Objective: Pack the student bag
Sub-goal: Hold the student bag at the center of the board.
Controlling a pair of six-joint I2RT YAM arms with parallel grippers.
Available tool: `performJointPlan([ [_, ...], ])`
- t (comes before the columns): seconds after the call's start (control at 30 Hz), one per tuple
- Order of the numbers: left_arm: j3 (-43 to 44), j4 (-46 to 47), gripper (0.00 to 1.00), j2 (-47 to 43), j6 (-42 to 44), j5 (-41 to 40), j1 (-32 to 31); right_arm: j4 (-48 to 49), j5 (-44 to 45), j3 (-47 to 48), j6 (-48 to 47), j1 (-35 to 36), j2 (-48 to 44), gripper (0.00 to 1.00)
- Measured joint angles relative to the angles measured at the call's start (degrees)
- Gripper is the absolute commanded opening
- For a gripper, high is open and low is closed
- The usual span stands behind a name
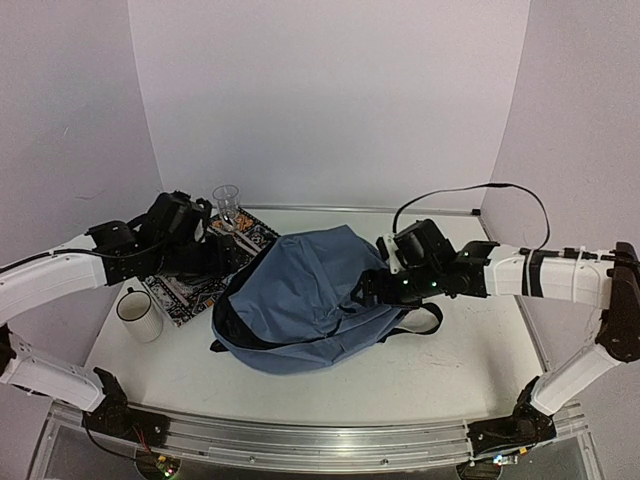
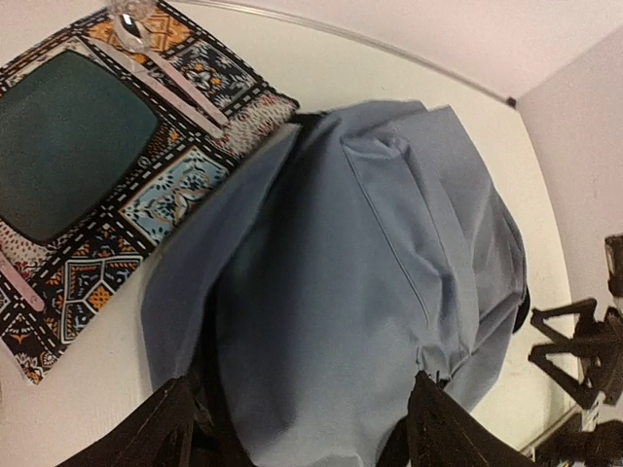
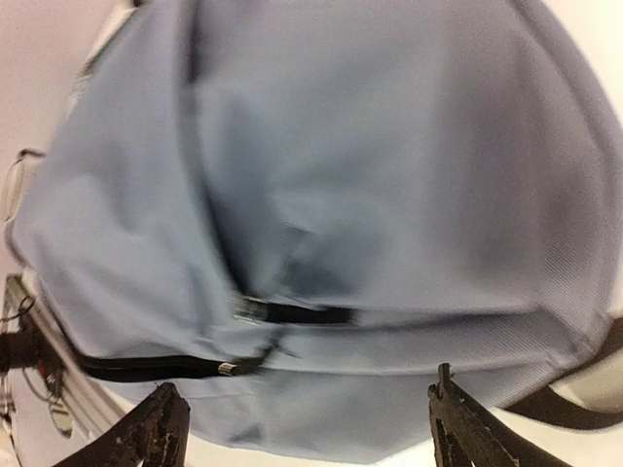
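White table [image 1: 450, 370] carries the student bag [image 1: 310, 300], a mug [image 1: 140, 313], a glass [image 1: 227, 203].

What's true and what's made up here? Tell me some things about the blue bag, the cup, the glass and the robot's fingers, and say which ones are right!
1. The student bag lies in the middle of the table. True.
2. The white mug stands on the patterned mat. False: it stands on the bare table, beside the mat.
3. The left fingers and the right fingers are spread open, one pair on each side of the bag. True.
4. The clear glass has tipped over. False: it stands upright at the far edge of the mat.
5. The bag is red. False: it is grey-blue with black straps.
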Motion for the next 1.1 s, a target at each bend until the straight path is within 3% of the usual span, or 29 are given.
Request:
performJointPlan([
  [0.13, 4.3, -0.8, 0.75, 4.7, 1.4, 0.5, -6.3, -0.4, 1.8, -5.3, 5.8, -1.5, -1.8, 0.98],
  [0.27, 7.2, -0.8, 0.74, 9.5, 1.7, 0.9, -10.7, -0.3, 3.2, -8.0, 10.8, -1.8, -2.0, 0.98],
  [0.47, 11.6, -1.3, 0.68, 16.3, 2.0, 1.0, -15.0, 4.7, 2.7, -10.4, 15.7, -1.8, -1.2, 0.91],
  [0.77, 19.9, -1.3, 0.55, 28.8, 4.0, 3.2, -21.2, 11.2, 0.8, -11.0, 18.6, -1.9, 3.7, 0.63],
  [1.1, 25.1, -1.4, 0.45, 38.4, 5.8, 6.1, -21.7, 13.3, -0.3, -12.1, 19.8, -2.4, 3.8, 0.14],
])
